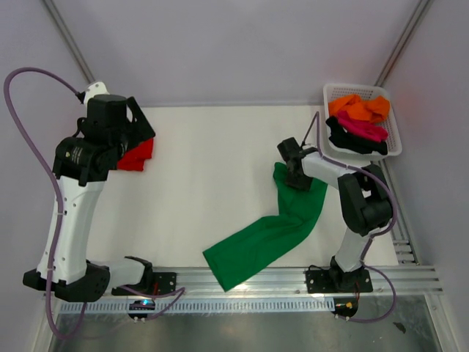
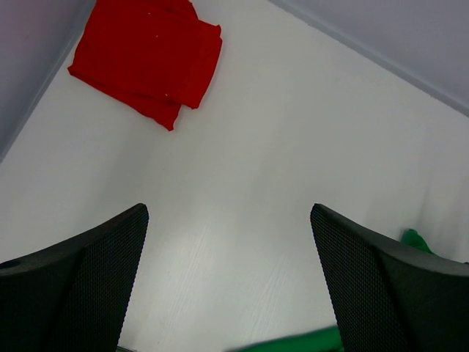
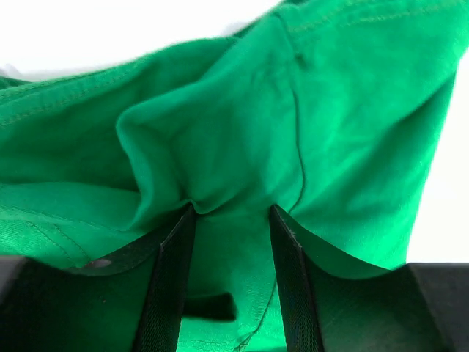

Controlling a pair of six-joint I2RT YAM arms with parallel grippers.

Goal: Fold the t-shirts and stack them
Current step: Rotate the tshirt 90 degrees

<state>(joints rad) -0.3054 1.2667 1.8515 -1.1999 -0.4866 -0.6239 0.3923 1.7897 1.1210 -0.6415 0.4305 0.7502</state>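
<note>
Top/wrist cams, green t-shirt (image 1: 264, 236) shared

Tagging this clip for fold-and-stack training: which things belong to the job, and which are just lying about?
Job: green t-shirt, under the right gripper; folded red t-shirt; orange t-shirt; magenta t-shirt; black t-shirt.
Lying about: white mesh basket holding those last three; table.

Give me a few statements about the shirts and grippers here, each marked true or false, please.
1. The right gripper is over the green t-shirt. True.
2. The red t-shirt lies in the basket. False: it lies folded on the table, at the far left.
3. The left gripper is open and holds nothing. True.
4. The basket is empty. False: it holds an orange shirt, a magenta shirt and a black shirt.
</note>
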